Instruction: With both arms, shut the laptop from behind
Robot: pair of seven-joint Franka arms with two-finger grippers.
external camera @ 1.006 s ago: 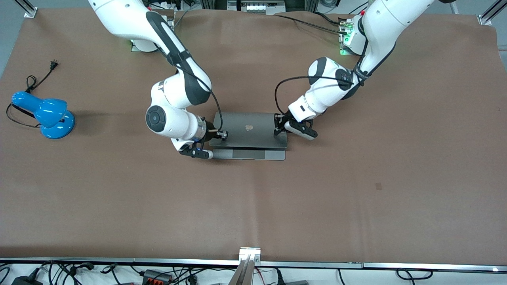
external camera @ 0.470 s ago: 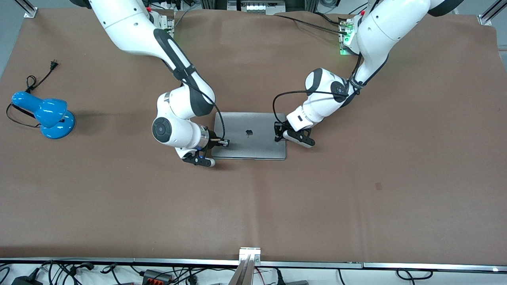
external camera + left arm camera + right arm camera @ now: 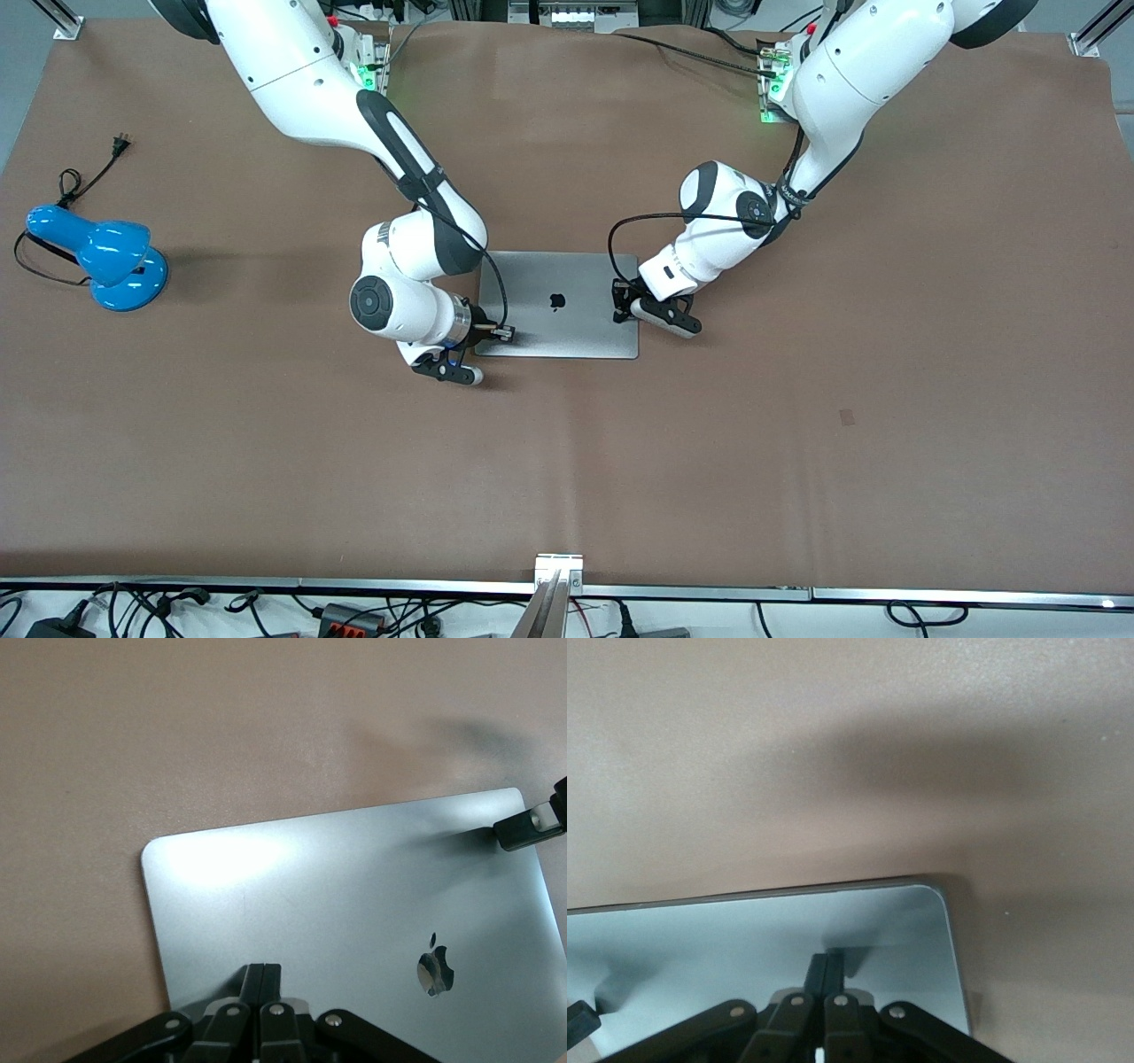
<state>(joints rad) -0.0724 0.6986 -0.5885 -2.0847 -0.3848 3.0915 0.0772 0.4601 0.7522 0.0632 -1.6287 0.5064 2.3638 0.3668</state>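
Observation:
The silver-grey laptop (image 3: pixel 558 276) lies shut and flat on the brown table mat, its black apple logo facing up. My left gripper (image 3: pixel 618 301) is shut, with its fingertips pressed on the lid at the edge toward the left arm's end. My right gripper (image 3: pixel 506 334) is shut, with its fingertips on the lid near the corner toward the right arm's end. The left wrist view shows the lid (image 3: pixel 354 895) under my shut left gripper (image 3: pixel 263 971). The right wrist view shows a lid corner (image 3: pixel 744 930) under my shut right gripper (image 3: pixel 827 962). The keyboard and screen are hidden.
A blue desk lamp (image 3: pixel 99 257) with a black cord stands on the mat toward the right arm's end of the table. The brown mat (image 3: pixel 567 461) stretches wide between the laptop and the front camera. Cables lie along the table's front edge.
The lid has gone down from partly raised to flat on the base. Both grippers have followed it down and toward the front camera, still shut.

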